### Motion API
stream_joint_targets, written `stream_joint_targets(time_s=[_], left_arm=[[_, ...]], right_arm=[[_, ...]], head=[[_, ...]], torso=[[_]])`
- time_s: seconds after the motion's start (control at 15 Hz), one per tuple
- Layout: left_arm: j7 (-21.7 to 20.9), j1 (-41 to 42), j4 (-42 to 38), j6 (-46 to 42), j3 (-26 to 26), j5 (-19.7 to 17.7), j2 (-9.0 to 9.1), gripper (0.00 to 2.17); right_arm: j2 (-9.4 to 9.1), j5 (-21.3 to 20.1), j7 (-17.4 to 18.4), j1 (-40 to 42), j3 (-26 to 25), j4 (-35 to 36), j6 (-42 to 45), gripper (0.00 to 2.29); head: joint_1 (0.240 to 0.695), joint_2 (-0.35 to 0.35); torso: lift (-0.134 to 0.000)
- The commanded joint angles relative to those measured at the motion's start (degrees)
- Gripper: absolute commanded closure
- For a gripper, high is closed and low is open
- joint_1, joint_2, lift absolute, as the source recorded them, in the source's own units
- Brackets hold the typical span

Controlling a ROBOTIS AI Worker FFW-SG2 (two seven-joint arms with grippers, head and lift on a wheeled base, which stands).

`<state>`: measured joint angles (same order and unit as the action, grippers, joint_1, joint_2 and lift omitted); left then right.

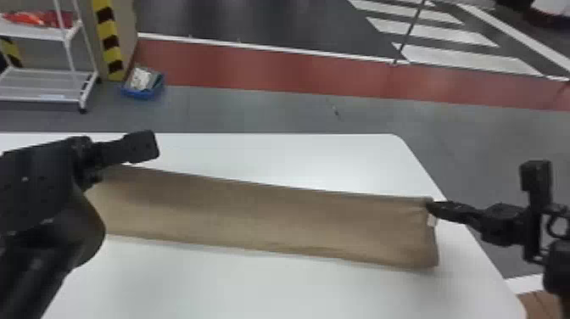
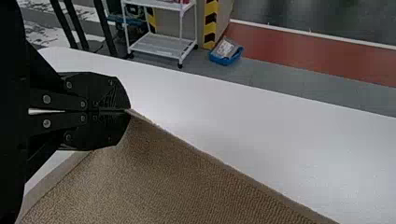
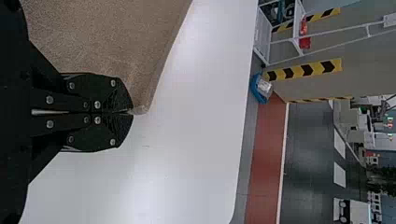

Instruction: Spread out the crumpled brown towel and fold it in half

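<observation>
Fingers of the left gripper (image 2: 129, 111) and right gripper (image 3: 132, 112) pinch, over the counter (image 1: 254, 288), the towel (image 1: 271, 216) stretched side to side, whose hem (image 2: 225, 166) is best laid down taut, both gripped corners moving together to avoid wrinkles.

Brown towel (image 2: 163, 182) edge pinched in the closed tool (image 2: 127, 110).

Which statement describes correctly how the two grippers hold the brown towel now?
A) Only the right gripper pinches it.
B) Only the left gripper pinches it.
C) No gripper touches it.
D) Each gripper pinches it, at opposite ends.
D: the left gripper is shut on one corner of the brown towel, and the right gripper is shut on a corner at its other end.
</observation>
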<state>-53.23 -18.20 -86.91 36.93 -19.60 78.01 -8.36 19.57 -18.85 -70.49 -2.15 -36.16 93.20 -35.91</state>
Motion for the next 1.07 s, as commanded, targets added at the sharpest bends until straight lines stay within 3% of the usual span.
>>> stream_joint_targets(time_s=[0.0, 0.6, 0.67, 0.8, 0.87, 0.93, 1.0], left_arm=[[0.1, -0.3, 0.7, 0.0, -0.7, 0.2, 0.45, 1.18], [2.2, -0.4, 1.7, 2.1, -3.5, 2.4, 2.03, 1.17], [3.2, 0.1, 1.7, 2.4, -4.0, 2.7, 2.12, 1.16], [6.7, 1.3, 1.7, 3.6, -4.9, 3.8, 2.03, 0.93], [8.1, 1.9, 1.6, 3.6, -5.1, 5.0, 2.03, 0.62], [8.5, 2.4, 1.3, 3.6, -5.3, 5.5, 2.03, 0.37], [9.2, 2.6, 0.9, 3.8, -5.3, 5.5, 2.03, 0.12]], right_arm=[[0.21, -0.5, 0.0, 0.2, -0.2, -1.4, 1.3, 2.27], [0.3, -2.6, 0.6, 0.9, 0.7, -4.0, 3.6, 2.22], [0.3, -2.6, 0.6, 1.0, 0.7, -3.9, 3.6, 2.05], [0.3, -2.4, 0.6, 1.3, 0.7, -3.9, 3.4, 1.27], [0.38, -2.3, 0.6, 1.5, 0.5, -3.8, 3.1, 0.66], [0.38, -2.2, 0.6, 1.9, 0.4, -3.5, 3.1, 0.25], [0.47, -2.2, 0.6, 2.1, 0.1, -3.3, 2.9, 0.08]], head=[[0.695, -0.261], [0.695, -0.293], [0.695, -0.295], [0.695, -0.297], [0.695, -0.297], [0.695, -0.296], [0.695, -0.296]], torso=[[-0.124], [-0.124], [-0.124], [-0.124], [-0.124], [-0.124], [-0.124]])
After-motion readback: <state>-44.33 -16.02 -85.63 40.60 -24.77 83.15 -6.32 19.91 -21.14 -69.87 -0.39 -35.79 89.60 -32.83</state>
